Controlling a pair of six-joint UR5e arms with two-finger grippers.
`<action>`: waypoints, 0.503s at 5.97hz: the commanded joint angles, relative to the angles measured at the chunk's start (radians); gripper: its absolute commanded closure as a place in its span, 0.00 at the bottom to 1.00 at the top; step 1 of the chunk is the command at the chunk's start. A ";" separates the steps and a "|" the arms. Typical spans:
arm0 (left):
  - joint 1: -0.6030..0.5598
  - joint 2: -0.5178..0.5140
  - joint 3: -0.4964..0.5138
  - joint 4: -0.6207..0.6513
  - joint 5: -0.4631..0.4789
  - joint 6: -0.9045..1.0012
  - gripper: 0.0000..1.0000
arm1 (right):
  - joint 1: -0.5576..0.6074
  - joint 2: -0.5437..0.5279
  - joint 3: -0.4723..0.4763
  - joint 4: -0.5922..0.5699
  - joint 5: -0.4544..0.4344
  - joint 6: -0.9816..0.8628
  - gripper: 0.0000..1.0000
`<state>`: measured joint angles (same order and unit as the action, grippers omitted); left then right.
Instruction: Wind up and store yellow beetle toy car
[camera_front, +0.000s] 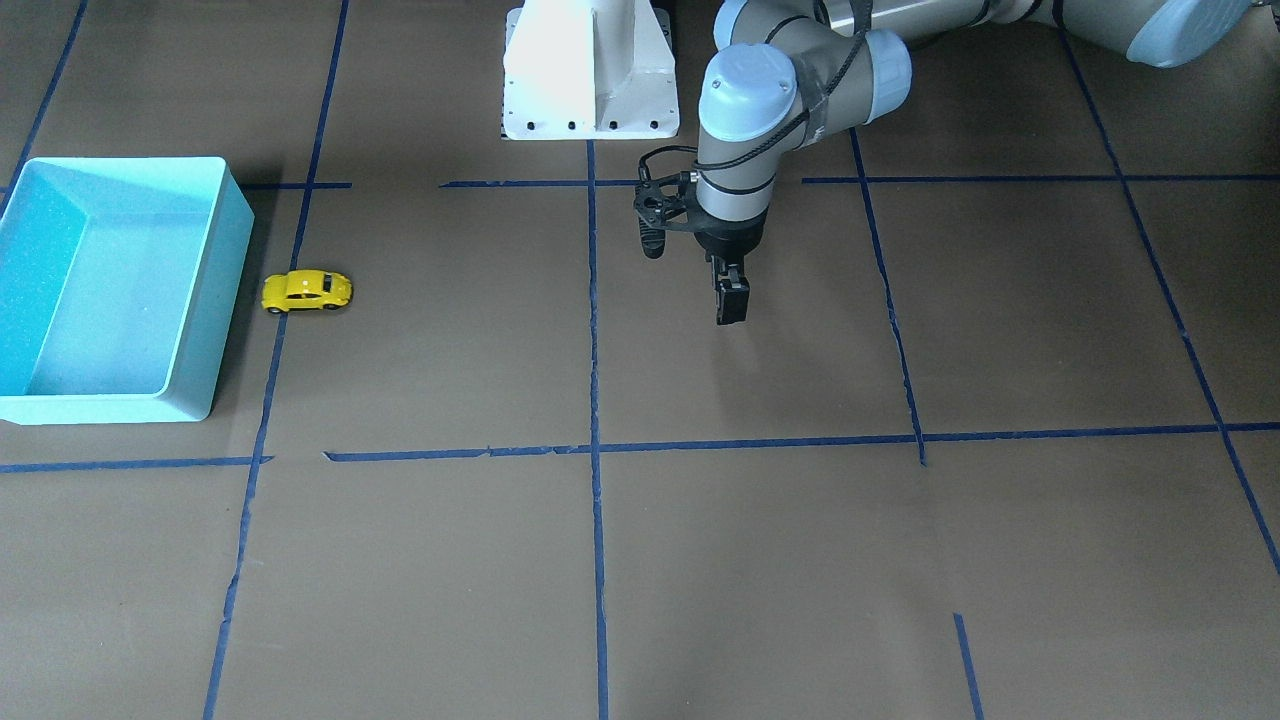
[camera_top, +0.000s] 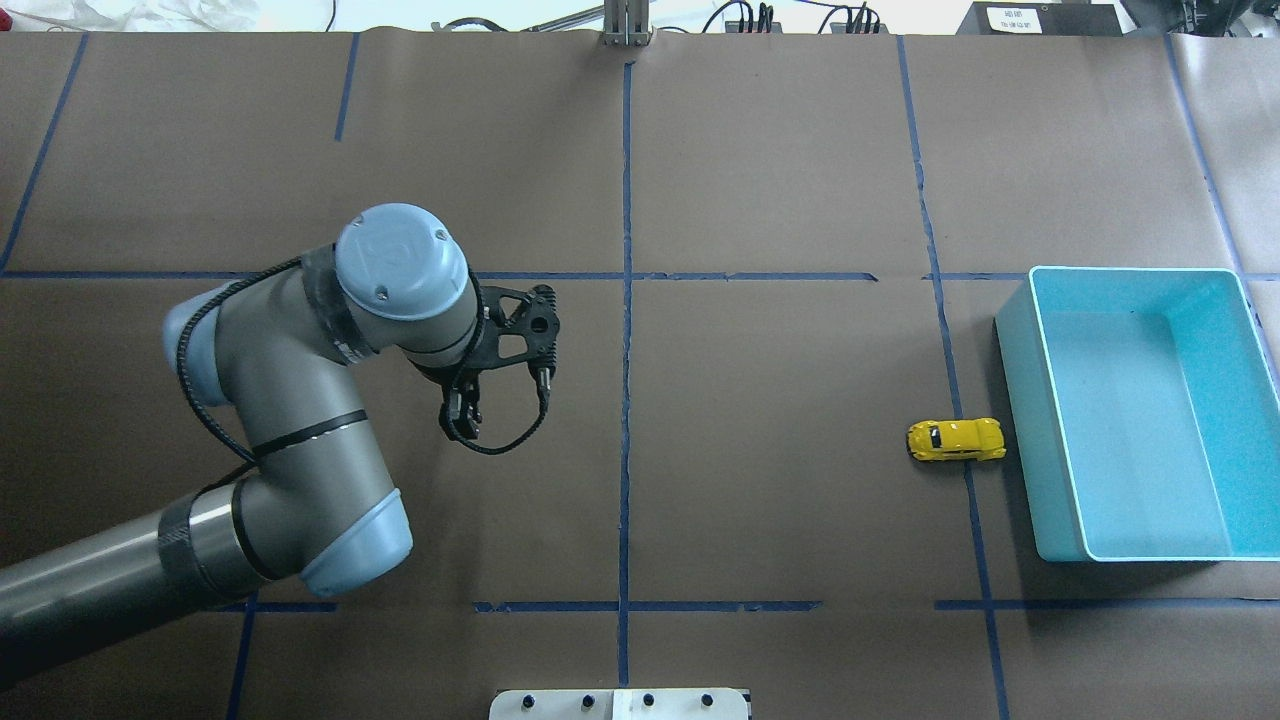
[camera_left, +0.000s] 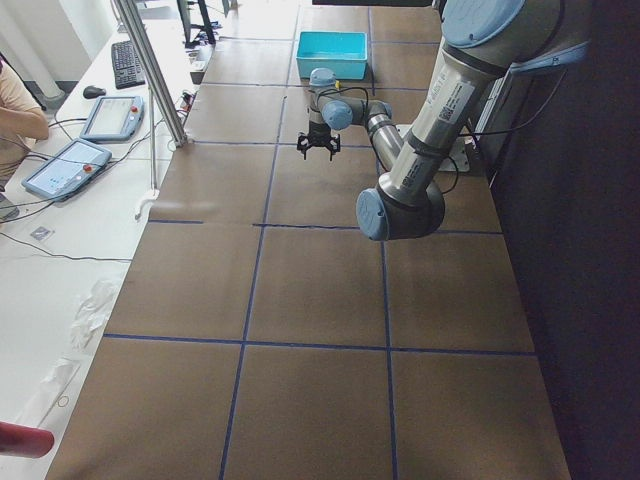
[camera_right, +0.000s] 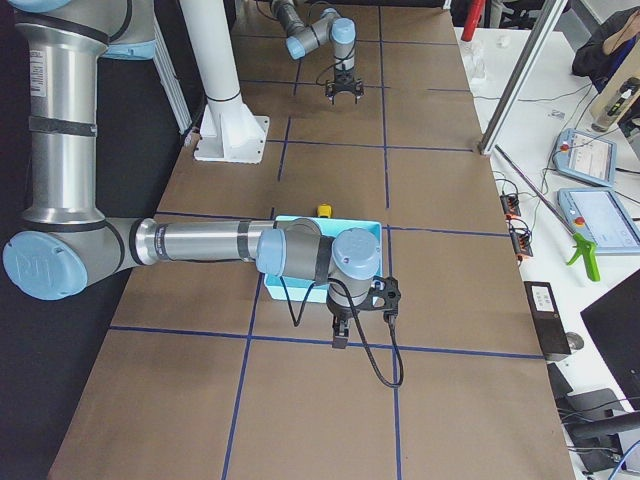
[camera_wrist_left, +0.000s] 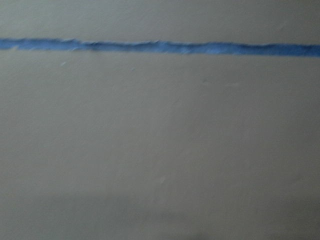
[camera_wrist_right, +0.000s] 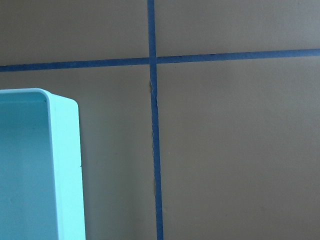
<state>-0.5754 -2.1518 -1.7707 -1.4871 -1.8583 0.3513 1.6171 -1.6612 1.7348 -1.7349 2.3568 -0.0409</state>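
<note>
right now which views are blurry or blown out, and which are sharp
Left wrist view: soft, the blue tape line smeared. Right wrist view: sharp, turquoise bin rim crisp. Front-facing view: white robot pedestal blown out, yellow beetle toy car clear.

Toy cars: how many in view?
1. The car sits on the table beside the bin's outer wall, apart from it. None visible inside the bin.

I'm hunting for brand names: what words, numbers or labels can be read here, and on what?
Nothing reads clearly.
White label on a black box: too small.
Print on the right arm: blurred.
Yellow beetle toy car and turquoise bin: no writing visible.
</note>
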 joint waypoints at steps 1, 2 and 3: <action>-0.149 0.181 -0.157 0.025 -0.012 0.000 0.00 | 0.023 -0.005 0.003 0.000 0.002 0.001 0.00; -0.266 0.284 -0.195 0.025 -0.080 0.000 0.00 | 0.027 -0.005 0.005 0.000 0.004 0.001 0.00; -0.409 0.371 -0.196 0.027 -0.187 0.000 0.00 | 0.026 -0.003 0.005 0.000 0.002 0.004 0.00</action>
<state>-0.8548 -1.8715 -1.9503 -1.4618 -1.9575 0.3513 1.6422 -1.6655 1.7390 -1.7350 2.3597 -0.0389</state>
